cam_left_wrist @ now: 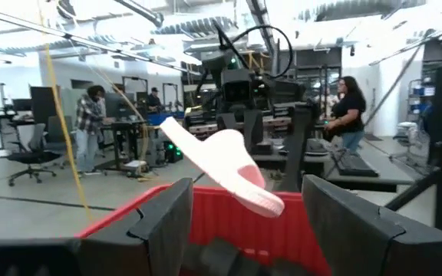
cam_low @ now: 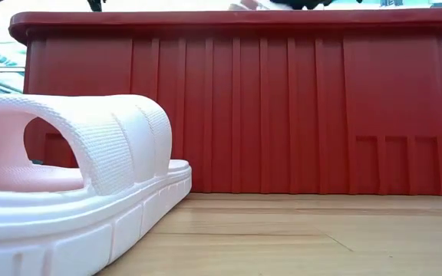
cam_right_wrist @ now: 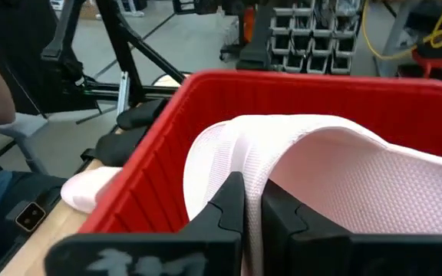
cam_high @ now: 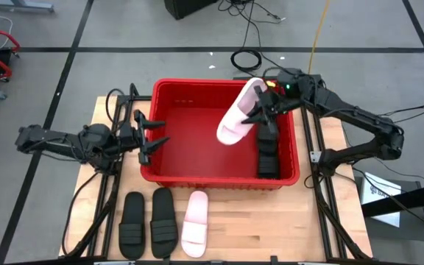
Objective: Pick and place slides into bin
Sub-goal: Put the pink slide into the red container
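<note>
Right gripper [cam_high: 260,112] is clamped on the strap of a pale pink slide [cam_high: 238,112] and holds it tilted in the air over the red bin [cam_high: 169,93], toward the bin's right half — the right wrist view shows both fingers pinched tight on the ribbed strap. One black slide [cam_high: 268,156] lies inside the bin against its right wall, maybe two stacked, hard to say from above. Left gripper [cam_high: 152,138] hangs over the bin's left wall with its fingers spread and nothing in them. On the table in front of the bin sit two black slides [cam_high: 146,223] and another pale pink one [cam_high: 194,223], side by side.
</note>
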